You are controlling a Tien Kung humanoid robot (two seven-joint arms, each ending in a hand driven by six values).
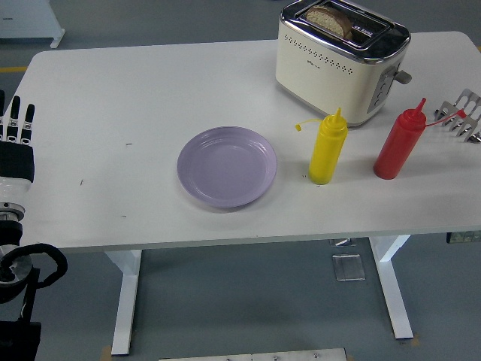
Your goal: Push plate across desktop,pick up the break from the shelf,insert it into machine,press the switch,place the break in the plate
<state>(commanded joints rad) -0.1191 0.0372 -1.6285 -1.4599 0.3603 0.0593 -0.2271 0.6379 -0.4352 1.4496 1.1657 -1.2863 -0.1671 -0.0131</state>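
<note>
Bread (331, 20): we see a slice standing up out of the toaster (342, 64), far right of the plate (227, 166).
Plate: mid-table, empty.
Bottles: yellow (328, 147) just right of the plate, red (398, 143) farther right.
Rack (462, 113): beyond the red bottle.
Left hand (16, 143): far left of the plate, fingers straight, holding nothing.

A white desk (150, 90) with rounded corners fills most of the frame, standing on white legs (126, 301) over a grey floor (248, 301). A white piece of furniture (26, 19) sits at the upper left. Light is even and soft.
</note>
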